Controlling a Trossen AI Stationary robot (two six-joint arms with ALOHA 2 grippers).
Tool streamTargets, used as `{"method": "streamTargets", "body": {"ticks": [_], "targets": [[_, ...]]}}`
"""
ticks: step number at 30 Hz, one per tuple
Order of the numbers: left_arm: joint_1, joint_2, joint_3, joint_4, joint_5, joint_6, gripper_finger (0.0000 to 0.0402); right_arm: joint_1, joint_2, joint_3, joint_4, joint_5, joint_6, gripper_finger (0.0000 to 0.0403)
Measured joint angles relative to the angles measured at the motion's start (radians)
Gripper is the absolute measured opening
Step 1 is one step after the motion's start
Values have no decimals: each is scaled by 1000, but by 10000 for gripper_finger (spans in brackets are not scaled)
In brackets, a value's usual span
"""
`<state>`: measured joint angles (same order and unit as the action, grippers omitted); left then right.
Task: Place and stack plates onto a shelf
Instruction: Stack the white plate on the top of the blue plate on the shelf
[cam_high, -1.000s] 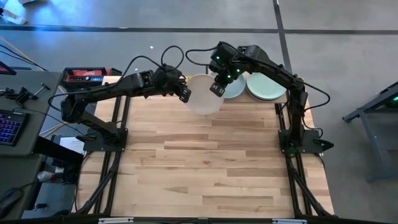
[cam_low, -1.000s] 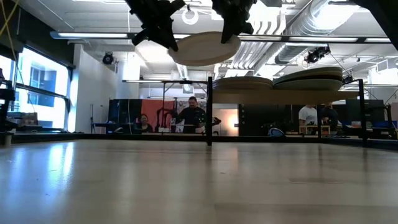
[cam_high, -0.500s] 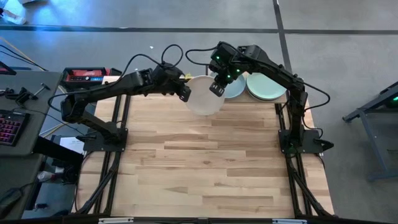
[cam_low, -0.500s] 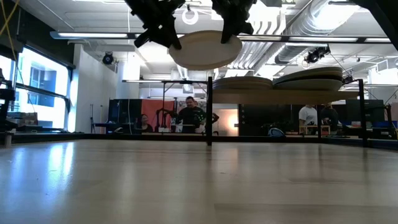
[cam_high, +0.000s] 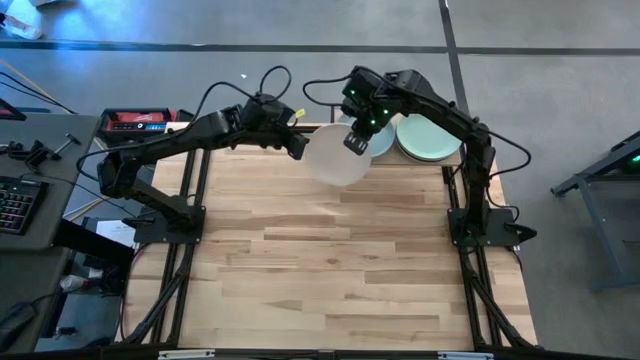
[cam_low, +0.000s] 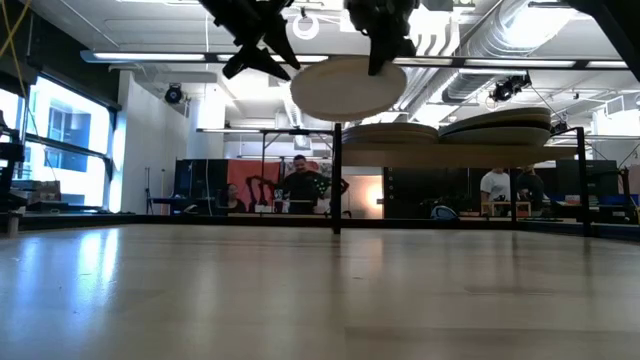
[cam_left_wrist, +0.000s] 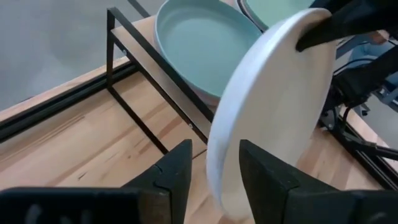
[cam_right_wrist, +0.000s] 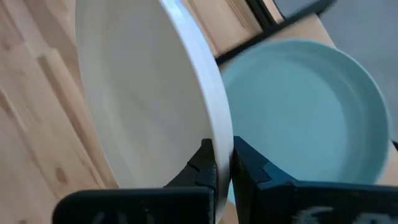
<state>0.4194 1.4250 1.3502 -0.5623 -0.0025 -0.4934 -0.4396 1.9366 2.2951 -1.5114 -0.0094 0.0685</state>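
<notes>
Above the slatted light-wood worktop (cam_high: 330, 270), the left gripper (cam_high: 297, 146) is seen with its fingers spread apart, still around the rim of the round matte pale white plate (cam_high: 338, 158). That plate is gripped at its rim by the closed fingers of the right gripper (cam_high: 355, 138), in the air beside the small light-wood shelf (cam_left_wrist: 163, 67), where a light blue plate (cam_high: 380, 142) and a mint green plate (cam_high: 427, 138) sit side by side.
</notes>
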Motion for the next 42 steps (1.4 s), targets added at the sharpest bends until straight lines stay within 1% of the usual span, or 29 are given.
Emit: {"method": "streamTargets", "body": {"ticks": [8,12,16,20,23,28,32,38,42], "targets": [[2,-1,0,46,-2,0,120,-75,0,0,-60,-4,-85,1],[2,-1,0,39,-2,0,120,-144,0,0,-60,-95,-131,0],[-4,-1,0,35,-2,4,120,-218,0,0,-60,-135,-152,0],[-10,-1,0,35,-1,25,120,-311,0,0,-56,-214,-156,0],[-10,-1,0,34,3,25,120,-375,0,0,-47,-226,-147,0],[-10,-1,0,33,39,13,120,-455,3,0,-48,-232,-112,0],[-6,-1,0,36,42,43,120,-479,6,-10,-43,-238,-82,0],[7,-1,0,36,44,51,120,-472,6,-95,-33,-247,-41,0],[9,-1,0,36,45,68,120,-468,6,-122,-22,-252,-18,0]]}}
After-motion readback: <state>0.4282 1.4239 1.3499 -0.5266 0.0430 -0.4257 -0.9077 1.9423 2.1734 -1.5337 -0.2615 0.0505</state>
